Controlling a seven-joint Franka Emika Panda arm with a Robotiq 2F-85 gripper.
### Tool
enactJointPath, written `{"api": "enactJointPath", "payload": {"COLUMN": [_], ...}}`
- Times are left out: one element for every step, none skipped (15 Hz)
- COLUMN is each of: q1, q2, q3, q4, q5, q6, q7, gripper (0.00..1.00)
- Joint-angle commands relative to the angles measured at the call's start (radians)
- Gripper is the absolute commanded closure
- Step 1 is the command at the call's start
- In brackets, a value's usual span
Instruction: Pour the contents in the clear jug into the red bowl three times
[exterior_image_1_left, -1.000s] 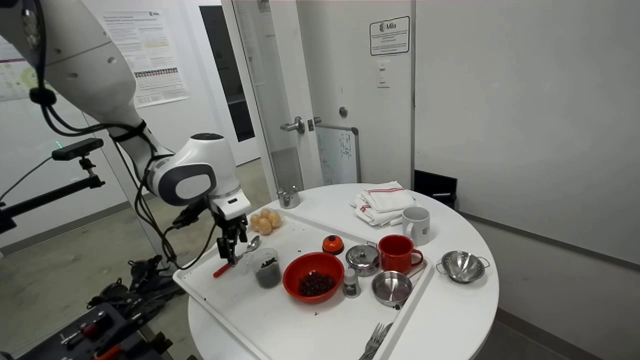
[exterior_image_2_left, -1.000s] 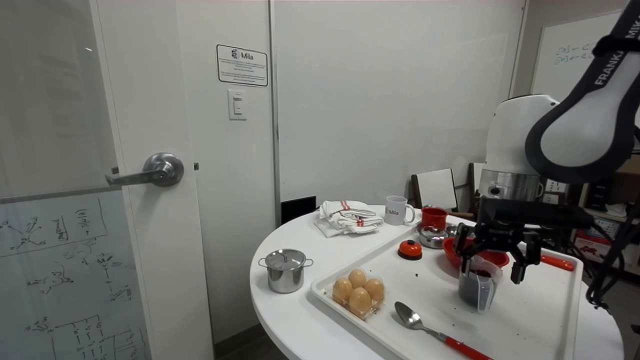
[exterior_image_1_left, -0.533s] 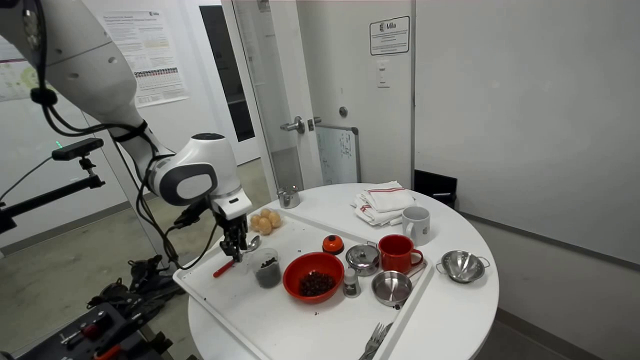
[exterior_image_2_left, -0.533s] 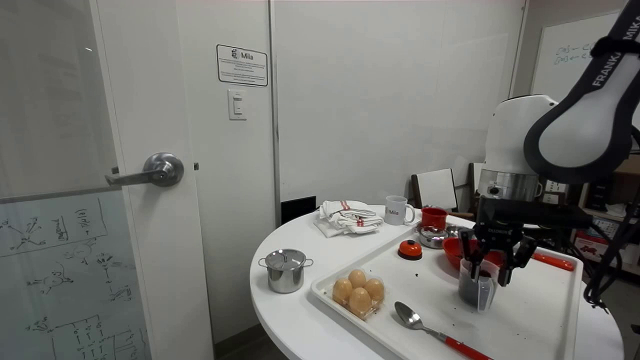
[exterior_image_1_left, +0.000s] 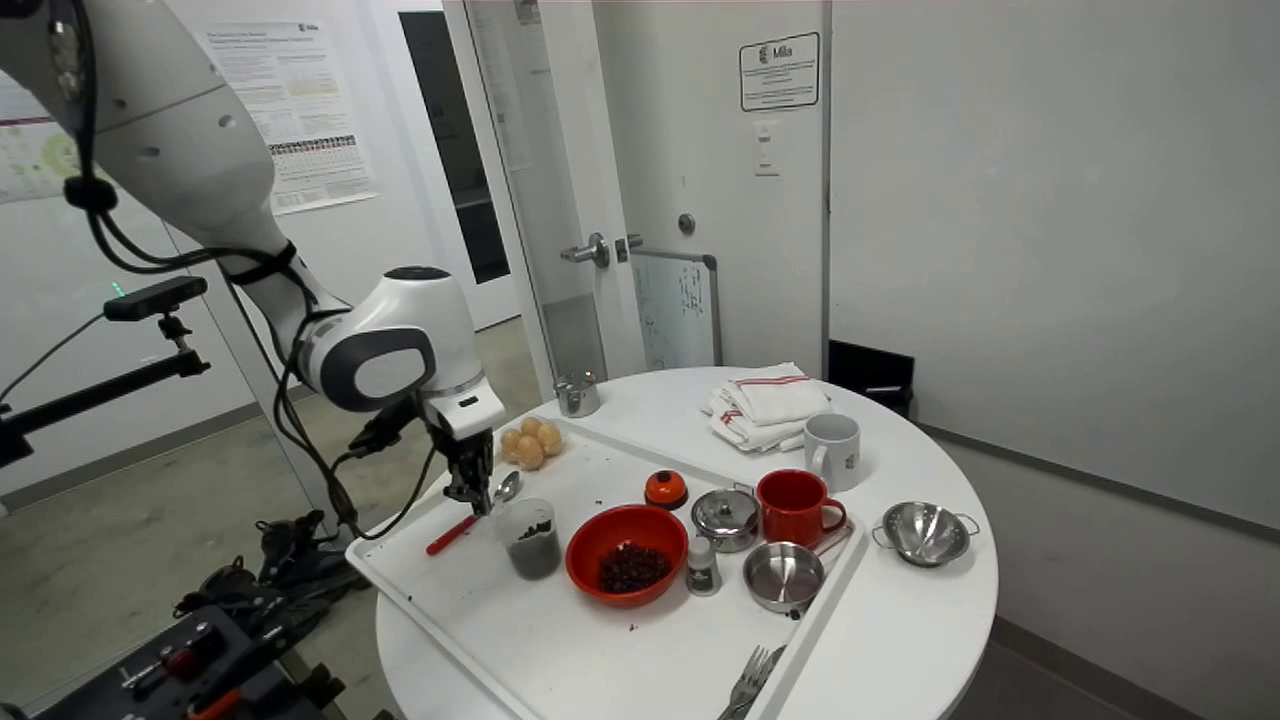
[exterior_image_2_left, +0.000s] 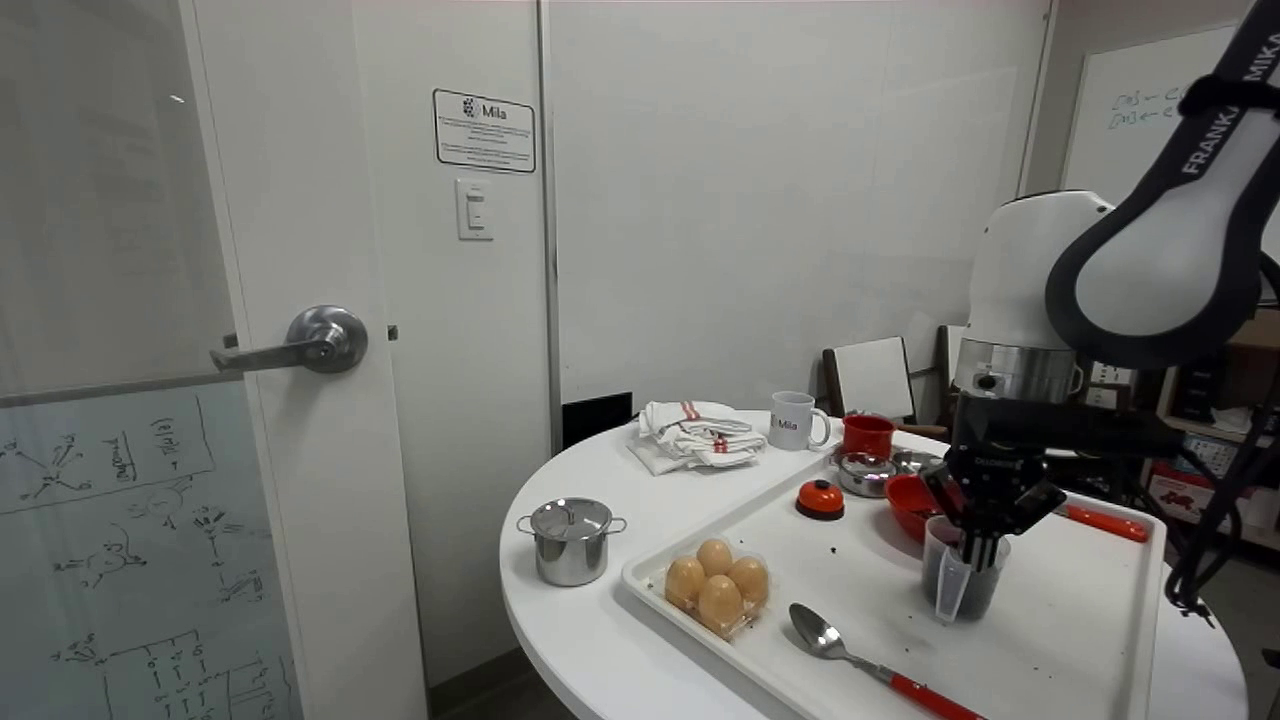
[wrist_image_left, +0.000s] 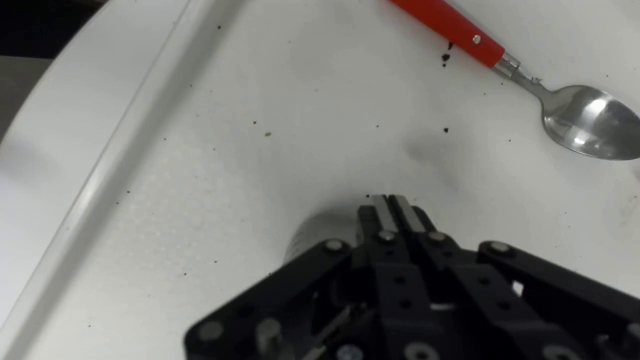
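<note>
The clear jug (exterior_image_1_left: 533, 548) stands upright on the tray, dark grey in its lower part with black bits inside. Beside it is the wide red bowl (exterior_image_1_left: 608, 532), holding dark bits. In an exterior view the jug's handle (exterior_image_2_left: 952, 592) sticks out just left of my gripper (exterior_image_2_left: 985, 558), whose fingertips overlap the jug's near side. My gripper (wrist_image_left: 391, 197) is shut, its fingers side by side with nothing seen between them. Whether they touch the jug is unclear. A grey curved part of the jug (wrist_image_left: 320, 231) shows left of the fingers in the wrist view; the bowl is out of that view.
Behind the fingers lies a red-handled spoon (wrist_image_left: 582, 122) on the tray. Eggs (exterior_image_2_left: 718, 585) sit in the tray's corner. Near the bowl stand a shaker (exterior_image_1_left: 703, 570), a lidded pot (exterior_image_1_left: 727, 520), a steel pan (exterior_image_1_left: 783, 577) and a red mug (exterior_image_1_left: 793, 507).
My gripper's jaws have gone from wide open to shut. The jug has turned slightly and shifted; its handle now points further left in an exterior view, outside the fingers.
</note>
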Motion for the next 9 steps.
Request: {"api": "enactJointPath", "payload": {"q1": [0.002,-0.001,0.001,0.010,0.023,0.053,0.088,0.115,0.139], "q2": [0.007,0.003,0.001,0.003,0.007,0.014,0.021,0.027,0.034], "q3": [-0.001,0.001,-0.001,-0.013,-0.028,-0.063,-0.104,-0.136,-0.165], "q4": [0.007,0.002,-0.001,0.001,0.006,0.010,0.010,0.012,0.014], "q5": [0.002,0.005,0.003,-0.005,-0.013,-0.033,-0.057,-0.077,-0.099], "q6": [-0.006,-0.012,-0.015,-0.017,-0.019,-0.013,0.001,0.004,0.002], "q7": [-0.021,-0.026,-0.023,-0.007,0.017,0.070,0.131,0.183,0.233], "gripper": [0.62,0.56,0.49,0.41,0.34,0.26,0.19,0.13,0.05]}}
